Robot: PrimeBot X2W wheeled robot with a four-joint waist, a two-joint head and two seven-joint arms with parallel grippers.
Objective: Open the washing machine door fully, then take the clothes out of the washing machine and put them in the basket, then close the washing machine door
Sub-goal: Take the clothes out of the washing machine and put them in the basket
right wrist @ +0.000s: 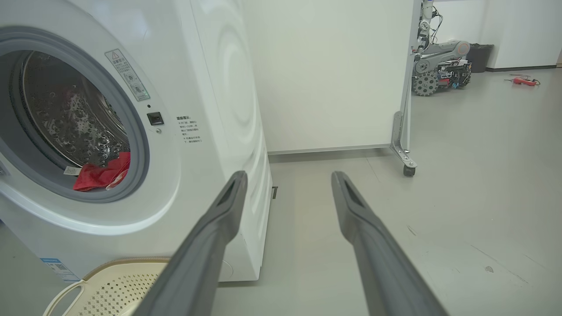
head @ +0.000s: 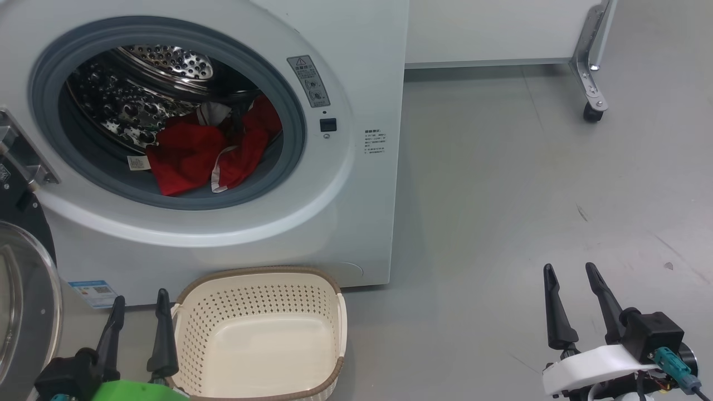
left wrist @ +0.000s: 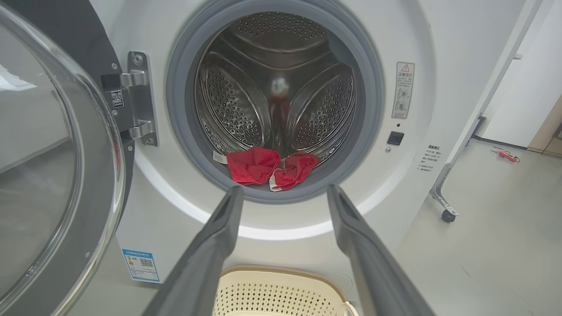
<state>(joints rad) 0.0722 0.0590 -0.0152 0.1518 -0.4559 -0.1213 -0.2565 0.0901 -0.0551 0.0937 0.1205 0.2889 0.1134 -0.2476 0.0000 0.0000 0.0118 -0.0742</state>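
1. The washer (head: 356, 223) stands on the floor (head: 501, 184); its door (head: 25, 312) hangs open at the left of the round opening.
2. The drum (head: 172, 64) holds the clothes (head: 195, 156), a red heap with white trim lying at the bottom front, against the grey seal (head: 292, 128).
3. The basket (head: 253, 273) sits on the floor just in front of the washer, below the opening. Its inside shows bare cream plastic.
4. The left hand (head: 140, 297) hovers just beside the basket's left rim, fingers spread wide, holding nothing and pointing at the opening.
5. The right hand (head: 569, 267) hangs over the floor, well right of the washer, fingers wide, holding nothing.
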